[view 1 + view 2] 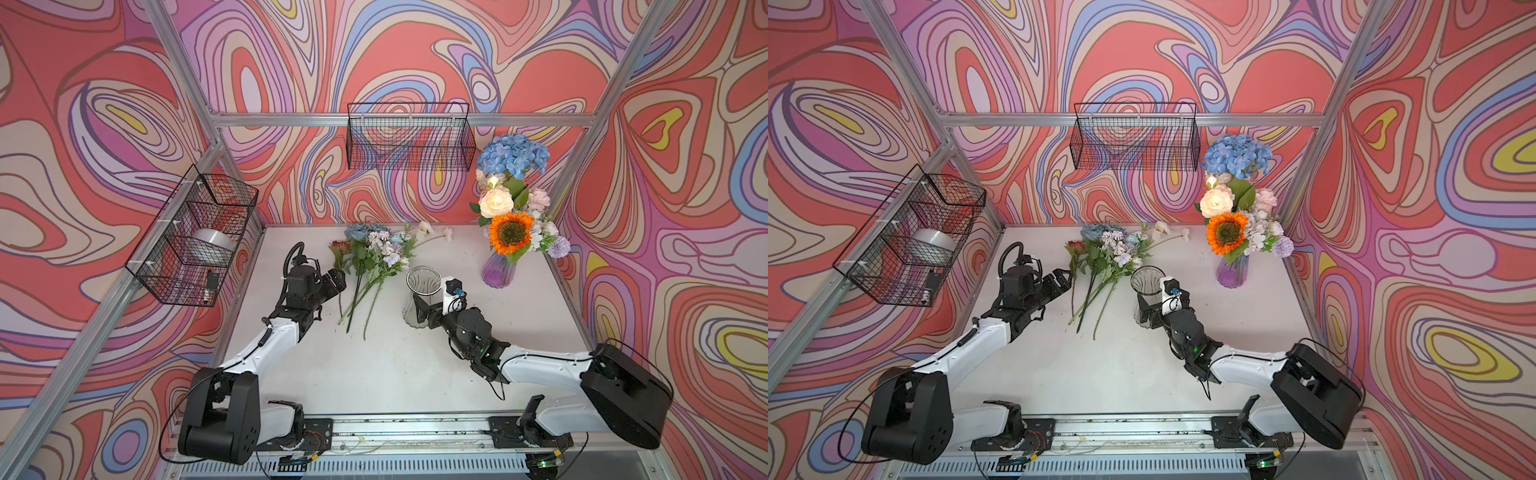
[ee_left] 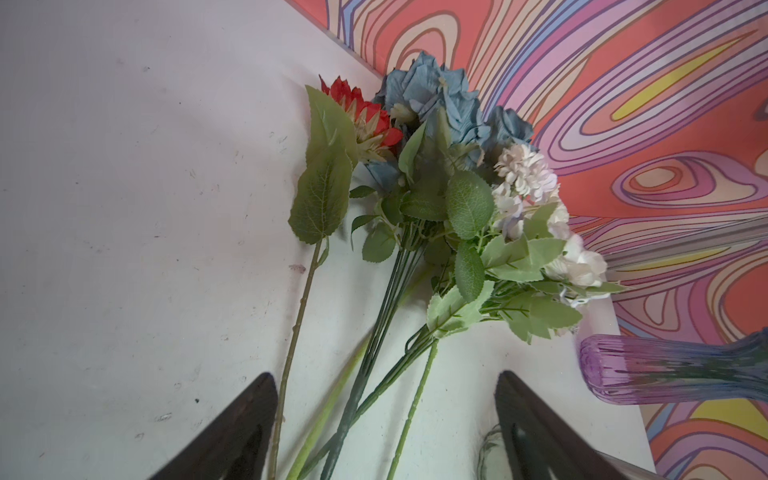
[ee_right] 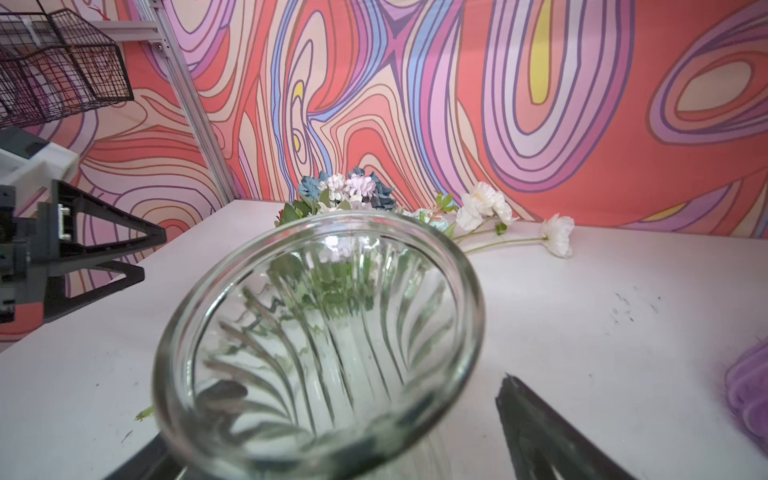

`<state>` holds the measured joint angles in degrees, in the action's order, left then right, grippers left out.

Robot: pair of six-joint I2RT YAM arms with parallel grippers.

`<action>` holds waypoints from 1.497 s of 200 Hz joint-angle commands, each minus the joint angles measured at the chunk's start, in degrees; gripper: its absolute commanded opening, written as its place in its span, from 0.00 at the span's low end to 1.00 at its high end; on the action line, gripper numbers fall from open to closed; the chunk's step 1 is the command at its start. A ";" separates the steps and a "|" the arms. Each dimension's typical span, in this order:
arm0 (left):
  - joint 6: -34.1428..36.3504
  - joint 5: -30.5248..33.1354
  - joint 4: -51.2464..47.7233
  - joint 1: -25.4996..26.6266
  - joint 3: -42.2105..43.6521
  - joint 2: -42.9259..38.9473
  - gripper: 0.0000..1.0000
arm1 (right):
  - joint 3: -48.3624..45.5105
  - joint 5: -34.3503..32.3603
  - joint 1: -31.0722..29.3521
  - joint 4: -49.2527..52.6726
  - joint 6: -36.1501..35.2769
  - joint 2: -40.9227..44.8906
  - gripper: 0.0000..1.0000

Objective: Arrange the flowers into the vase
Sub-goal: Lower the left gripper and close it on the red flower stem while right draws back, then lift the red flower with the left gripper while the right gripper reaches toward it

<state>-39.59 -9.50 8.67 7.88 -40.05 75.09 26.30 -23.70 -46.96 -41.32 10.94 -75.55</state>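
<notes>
One finger of the right pincer [image 1: 419,311] shows dimly through the vase [image 3: 467,286].

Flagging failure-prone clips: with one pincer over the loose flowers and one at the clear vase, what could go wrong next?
The left pincer straddles several crossed stems; closing may grab a bundle, not one flower. The right pincer flanks the clear vase with jaws open; a nudge might tip or slide the unheld glass.

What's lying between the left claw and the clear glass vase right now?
The loose flowers lie flat on the table there, between the left claw and the clear vase; both top views show it.
</notes>
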 commanded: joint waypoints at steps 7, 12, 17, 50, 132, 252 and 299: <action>3.40 1.89 -9.09 -0.15 -4.59 5.19 0.76 | 1.92 -4.73 -0.25 22.69 8.69 6.25 0.98; 3.67 2.23 -10.09 -0.21 -5.56 6.14 0.74 | 2.28 -5.80 -0.26 24.73 8.99 7.09 0.98; 3.80 2.60 -11.03 -0.19 -6.30 7.08 0.73 | 2.39 -6.69 -0.19 26.28 9.29 7.83 0.98; 4.34 3.75 -15.35 -0.20 -10.02 13.39 0.68 | 4.31 -12.20 -0.17 33.01 9.25 10.71 0.99; 6.62 7.11 -22.71 1.86 -17.84 25.16 0.54 | 6.52 -10.90 -0.22 36.67 7.28 13.73 0.98; 6.81 11.75 -25.54 2.58 -20.21 28.94 0.00 | 12.75 -15.71 0.23 41.16 1.42 20.86 0.99; 4.12 12.80 -19.28 2.58 -14.65 18.36 0.00 | 20.74 -7.77 0.47 43.23 -2.28 19.02 0.98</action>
<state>-33.45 1.69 -14.11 10.20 -56.80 99.92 42.30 -36.60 -46.65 0.27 11.62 -55.42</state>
